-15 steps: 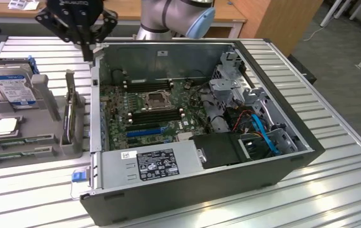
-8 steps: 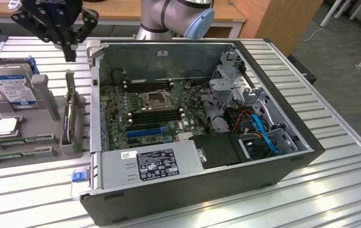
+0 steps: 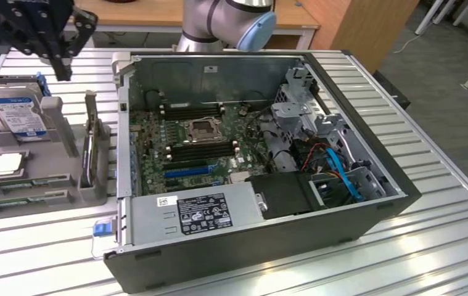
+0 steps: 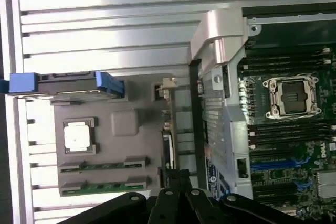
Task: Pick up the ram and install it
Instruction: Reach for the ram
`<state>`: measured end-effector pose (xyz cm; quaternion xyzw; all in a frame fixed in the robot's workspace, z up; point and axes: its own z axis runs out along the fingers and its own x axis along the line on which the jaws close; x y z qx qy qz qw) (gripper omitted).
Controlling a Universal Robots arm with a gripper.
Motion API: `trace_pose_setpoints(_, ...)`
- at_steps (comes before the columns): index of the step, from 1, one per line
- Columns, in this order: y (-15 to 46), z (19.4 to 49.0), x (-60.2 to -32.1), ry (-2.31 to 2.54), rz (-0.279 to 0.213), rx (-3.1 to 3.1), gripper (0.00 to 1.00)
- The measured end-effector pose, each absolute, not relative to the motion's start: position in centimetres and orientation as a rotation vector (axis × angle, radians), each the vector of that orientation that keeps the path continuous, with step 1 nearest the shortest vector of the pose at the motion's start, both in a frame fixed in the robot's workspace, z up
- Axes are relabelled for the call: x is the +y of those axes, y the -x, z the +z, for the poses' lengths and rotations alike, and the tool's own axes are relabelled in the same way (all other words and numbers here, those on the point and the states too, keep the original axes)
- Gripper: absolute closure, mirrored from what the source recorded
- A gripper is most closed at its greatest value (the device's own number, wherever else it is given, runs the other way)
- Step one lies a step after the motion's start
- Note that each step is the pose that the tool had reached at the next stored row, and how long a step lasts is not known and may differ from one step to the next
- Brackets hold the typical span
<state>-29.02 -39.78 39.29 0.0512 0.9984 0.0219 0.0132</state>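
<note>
Ram, a long thin green circuit-board stick (image 3: 94, 154), stands on edge in a grey plastic parts holder (image 3: 90, 192). The exterior view shows its side; in the wrist view the ram (image 4: 168, 148) shows a narrow green top edge. Above the holder hangs the black gripper (image 3: 63, 73), fingers pressed together, gripping nothing, well clear of the ram. Its chips are too small to make out.

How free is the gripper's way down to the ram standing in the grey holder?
Probably yes: the gripper hangs above the grey holder with open air beneath, and the hard drive stands apart from the ram. Its jaws are shut, though.
</note>
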Motion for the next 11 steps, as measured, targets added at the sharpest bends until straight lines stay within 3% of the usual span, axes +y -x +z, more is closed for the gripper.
trace_pose_setpoints(11,34.0,39.3,-39.8,-0.16,0.068,3.11,0.89)
